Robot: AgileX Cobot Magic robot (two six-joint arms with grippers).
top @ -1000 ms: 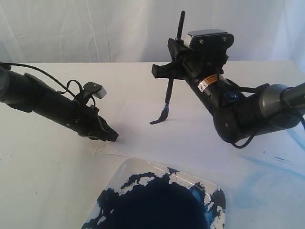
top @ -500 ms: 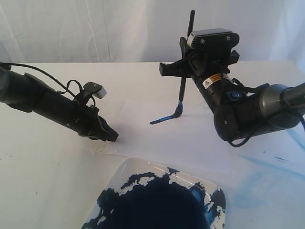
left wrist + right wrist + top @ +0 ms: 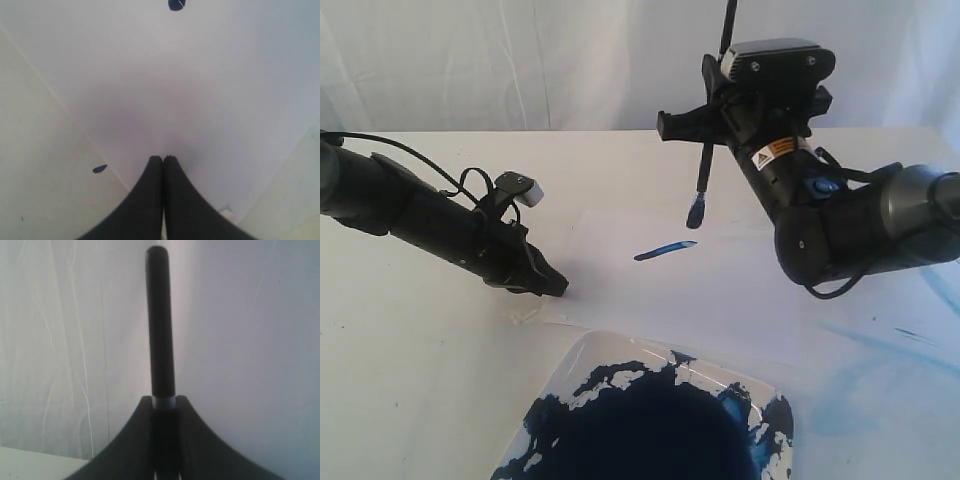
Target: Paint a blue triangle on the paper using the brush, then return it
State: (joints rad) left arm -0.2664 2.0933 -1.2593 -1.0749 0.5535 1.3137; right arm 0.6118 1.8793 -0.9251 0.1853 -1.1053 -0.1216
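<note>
The right gripper [image 3: 705, 128], clamped on the brush [image 3: 701, 178], has lifted its wet tip off the paper [image 3: 720, 290] at mid-counter, leaving one short blue stroke [image 3: 664, 249]. That looks like the first of three sides. The left gripper [image 3: 555, 286], jaws together, pins the sheet's edge.

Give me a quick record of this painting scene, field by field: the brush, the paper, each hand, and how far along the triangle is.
brush: upright in the right hand, blue-stained tip pointing down, seemingly off the paper
paper: white sheet on the table, bearing one short blue stroke
triangle: not formed yet; only that one stroke shows
right hand: shut on the brush
left hand: shut, holding nothing, tips at the paper's edge
paint tray: white, smeared with dark blue paint, beside the paper
</note>
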